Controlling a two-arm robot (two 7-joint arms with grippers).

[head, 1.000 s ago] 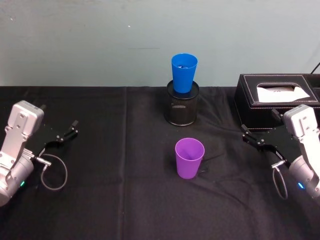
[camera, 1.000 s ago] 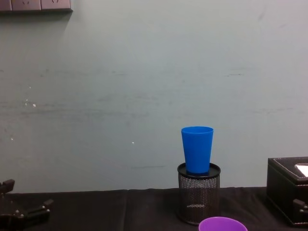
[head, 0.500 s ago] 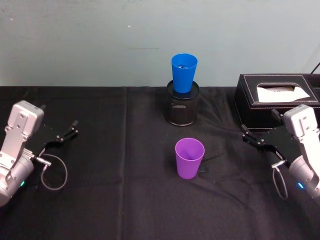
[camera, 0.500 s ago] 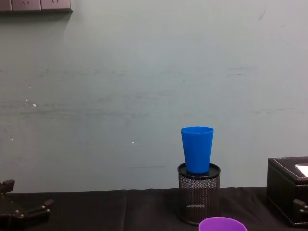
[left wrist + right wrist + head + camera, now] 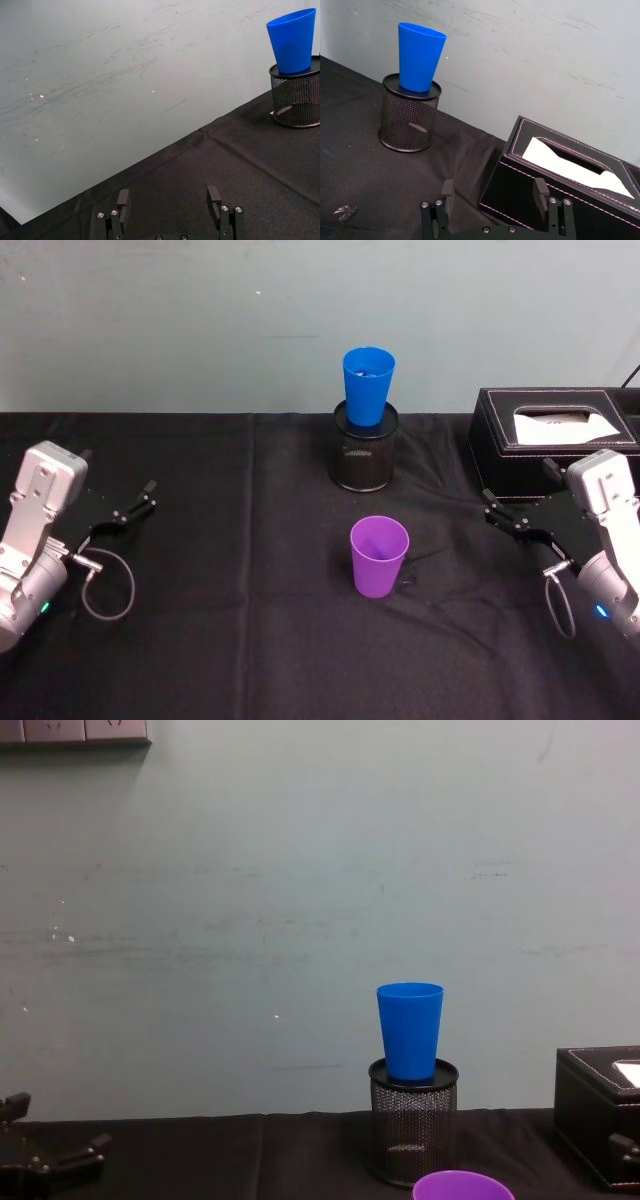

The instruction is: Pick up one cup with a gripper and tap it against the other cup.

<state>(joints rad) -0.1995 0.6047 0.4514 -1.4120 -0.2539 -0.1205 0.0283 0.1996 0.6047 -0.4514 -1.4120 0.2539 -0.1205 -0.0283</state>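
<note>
The bench (image 5: 250, 640), draped in black cloth, runs off the lower, left and right edges of the head view. A black tissue box (image 5: 500, 455) sits at the right of that frame, its far side cut off by the edge. In the chest view just 1 corner of it shows at the lower right.

The left hand (image 5: 168, 192) rests low at the left edge of the head view, its 2 fingers spread apart and grasping nothing. The right hand (image 5: 493, 184) rests low at the right edge, just in front of the tissue box, also released with nothing between its fingers. Part of each hand is hidden behind its silver wrist block in the head view.

A black mesh pen holder (image 5: 365, 455) stands at upper centre. The blue cup (image 5: 368, 385) sits upright on its flat closed end, with its base in view above the mesh.

The purple cup (image 5: 379, 555) stands upright on the bench at mid-frame, below the holder and well apart from both hands. The chest view cuts it off at the bottom edge, leaving the rim alone.

A small dark scrap (image 5: 344, 211) lies on the cloth, too small to make out.
</note>
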